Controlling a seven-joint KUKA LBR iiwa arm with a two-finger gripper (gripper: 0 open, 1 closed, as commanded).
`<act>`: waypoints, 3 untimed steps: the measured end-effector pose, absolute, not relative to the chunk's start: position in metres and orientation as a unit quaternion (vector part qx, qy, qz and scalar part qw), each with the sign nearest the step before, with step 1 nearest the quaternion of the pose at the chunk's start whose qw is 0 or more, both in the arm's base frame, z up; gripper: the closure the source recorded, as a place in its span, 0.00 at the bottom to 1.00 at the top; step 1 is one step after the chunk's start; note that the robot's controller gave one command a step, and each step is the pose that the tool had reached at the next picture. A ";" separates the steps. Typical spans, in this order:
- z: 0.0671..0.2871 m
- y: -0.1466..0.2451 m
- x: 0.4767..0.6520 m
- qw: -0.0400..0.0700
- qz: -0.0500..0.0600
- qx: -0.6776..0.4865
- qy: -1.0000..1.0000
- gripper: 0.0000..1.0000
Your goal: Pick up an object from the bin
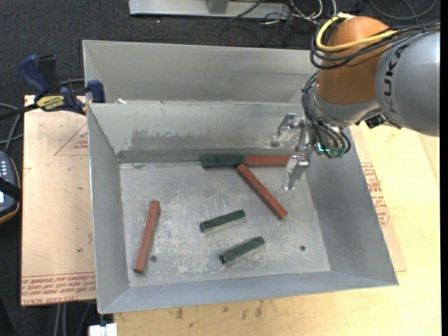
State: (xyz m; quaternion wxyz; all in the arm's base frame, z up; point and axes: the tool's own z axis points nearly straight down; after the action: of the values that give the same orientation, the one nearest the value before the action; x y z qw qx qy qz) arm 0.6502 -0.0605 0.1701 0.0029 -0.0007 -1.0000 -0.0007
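The gripper (294,158) hangs in the upper right of the grey metal bin (210,128), over the right end of a short red-brown rectangular bar (266,161) lying along the back wall. We cannot tell its opening, and we see nothing held. A longer red-brown bar (262,192) slants away just beside it. Risk: a descent here may strike the wall or catch both bars.

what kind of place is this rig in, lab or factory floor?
Probably a robotics lab, not a production line: a grey metal bin of loose red bars and green bars, the gripper over it, cables strewn on dark carpet.
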 end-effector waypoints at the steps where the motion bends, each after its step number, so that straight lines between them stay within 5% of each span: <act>1: 0.175 -0.060 0.652 -0.001 0.000 0.000 -1.000 0.00; 2: 0.130 -0.074 0.655 -0.004 0.000 0.036 -0.999 0.00; 3: 0.077 -0.080 0.635 -0.010 0.001 -0.055 -0.998 1.00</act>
State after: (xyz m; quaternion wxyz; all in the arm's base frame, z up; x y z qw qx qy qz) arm 0.6354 -0.0800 0.0773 -0.0100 -0.0549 -0.9984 0.0015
